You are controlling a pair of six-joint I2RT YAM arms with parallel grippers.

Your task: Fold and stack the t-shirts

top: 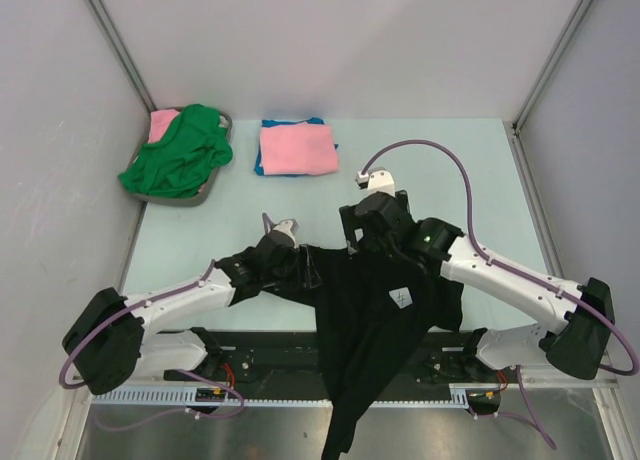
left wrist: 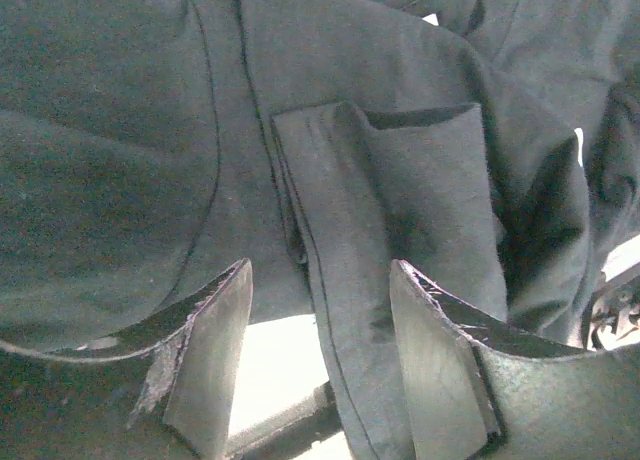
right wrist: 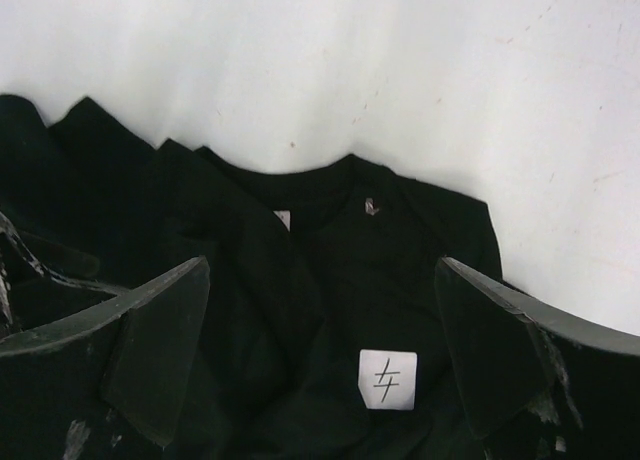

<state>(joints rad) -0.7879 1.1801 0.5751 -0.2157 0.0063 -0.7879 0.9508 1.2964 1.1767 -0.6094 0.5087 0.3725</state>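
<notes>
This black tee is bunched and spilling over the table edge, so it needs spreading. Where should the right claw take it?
Likely the collar rim of the black tee, beyond the white label, from above: that curved edge lies flat on the table, and the open right claw sits just short of it.

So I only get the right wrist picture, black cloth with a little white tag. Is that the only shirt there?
Observer: No, a pink shirt lies folded on a blue one at the far side.
Operator: Any others?
Observer: A green shirt sits crumpled in a grey tray, far left.
Operator: And the other arm?
Observer: The left arm has its jaws open, a fold of the black shirt between them.
</notes>
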